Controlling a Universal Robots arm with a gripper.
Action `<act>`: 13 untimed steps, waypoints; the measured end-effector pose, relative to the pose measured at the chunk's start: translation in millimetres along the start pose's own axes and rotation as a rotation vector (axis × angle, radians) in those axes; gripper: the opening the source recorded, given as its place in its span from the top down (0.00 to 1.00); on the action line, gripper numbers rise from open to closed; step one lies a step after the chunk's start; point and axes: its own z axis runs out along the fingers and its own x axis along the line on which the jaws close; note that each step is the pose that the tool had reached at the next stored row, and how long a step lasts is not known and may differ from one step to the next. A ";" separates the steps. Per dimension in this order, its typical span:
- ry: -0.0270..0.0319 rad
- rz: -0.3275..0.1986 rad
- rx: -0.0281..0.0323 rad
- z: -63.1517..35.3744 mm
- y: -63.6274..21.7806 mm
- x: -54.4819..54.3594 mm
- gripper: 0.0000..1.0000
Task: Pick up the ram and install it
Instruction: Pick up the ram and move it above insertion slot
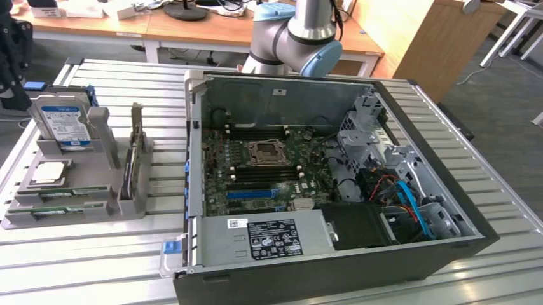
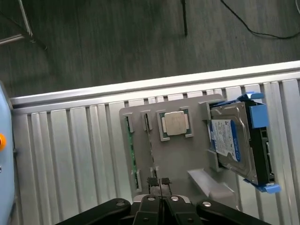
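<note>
The ram (image 2: 131,151), judged light, stiff and fragile, is best pinched across its upper edge; the end effector (image 2: 159,183) is closed, empty.

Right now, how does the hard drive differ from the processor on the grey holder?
The hard drive stands propped on edge, leaning; the processor lies flat in its recess. The hard drive is much the larger, a rectangle with a blue-and-white label and blue side rails; the processor is a small square with a plain metal top. Both sit in the grey holder.
</note>
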 end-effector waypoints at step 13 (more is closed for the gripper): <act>0.0016 -0.062 0.0116 0.8 0.1 -0.1 0.89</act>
